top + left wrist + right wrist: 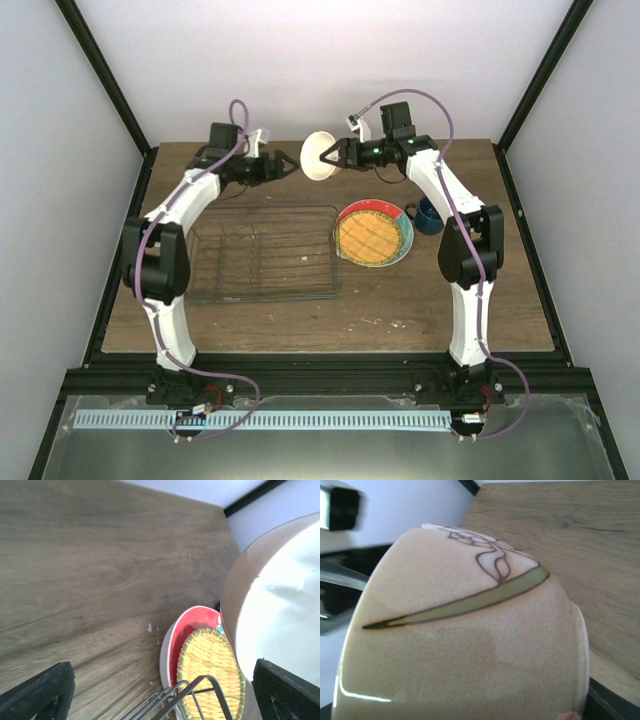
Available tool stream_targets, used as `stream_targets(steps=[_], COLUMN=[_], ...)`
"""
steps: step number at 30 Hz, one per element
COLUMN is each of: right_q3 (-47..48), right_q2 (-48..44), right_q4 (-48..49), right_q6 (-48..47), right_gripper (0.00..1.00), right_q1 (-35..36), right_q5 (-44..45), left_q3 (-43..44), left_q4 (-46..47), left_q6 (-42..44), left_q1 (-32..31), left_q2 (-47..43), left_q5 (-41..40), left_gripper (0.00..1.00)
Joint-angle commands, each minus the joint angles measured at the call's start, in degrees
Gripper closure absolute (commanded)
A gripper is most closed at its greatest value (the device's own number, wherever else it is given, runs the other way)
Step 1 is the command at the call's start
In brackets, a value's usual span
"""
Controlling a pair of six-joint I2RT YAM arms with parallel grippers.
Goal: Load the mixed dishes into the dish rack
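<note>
1. The right end effector (337,154) has the small cream bowl (318,157) pinched at its rim. It holds the bowl up over the far middle of the desk (300,320), tipped on its side.
2. Close up from the right wrist, the bowl's outer wall (470,645) is a speckled, glossy cream glaze. A pale green leaf with a dark outline sweeps across it, and the round foot ring sits on the right.
3. The left end effector (278,166) sits just left of the bowl. Its two black fingers (42,692) are spread wide with nothing between them.
4. From the left wrist, the bowl (280,595) shows a smooth white inside and a tan rim, and its mouth is turned that way.
5. The dish rack (265,255) sits on the desk left of centre. It is a rectangular basket of thin dark wire with upright dividers.
6. Just right of the rack is a stack of plates. The yellow-orange grid-patterned plate (373,236) lies on top, looking like woven straw.
7. Under it the left wrist view shows the red plate with teal flower (187,630), and the pale outer wall of that same plate (165,655).
8. The dark blue mug (428,215) stands right beside the stack, on its right.
9. The desk is brown wood grain with a matte surface.
</note>
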Motion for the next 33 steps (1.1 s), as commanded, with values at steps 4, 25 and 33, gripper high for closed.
stream_targets(steps=[4,25,33], right_q3=[3.91,-10.54,-15.10], right_q2=[-4.44,-14.58,-10.05], right_q4=[-12.83,-18.58,-18.13], right_q6=[-10.99,-22.93,-19.58], right_gripper=[0.66,0.66,0.67], right_q1=[3.91,32.97,36.34], right_q5=[15.15,67.62,82.07], left_q3=[-0.01,-8.60,-12.27], left_q4=[-5.85,-5.73,-3.63], left_q6=[5.36,5.54,4.99], left_q1=[2.27,2.24,2.29], left_q2=[-11.28,-19.51,-22.23], left_q5=[-8.90,-20.82,-21.82], left_gripper=[0.00,0.00,0.00])
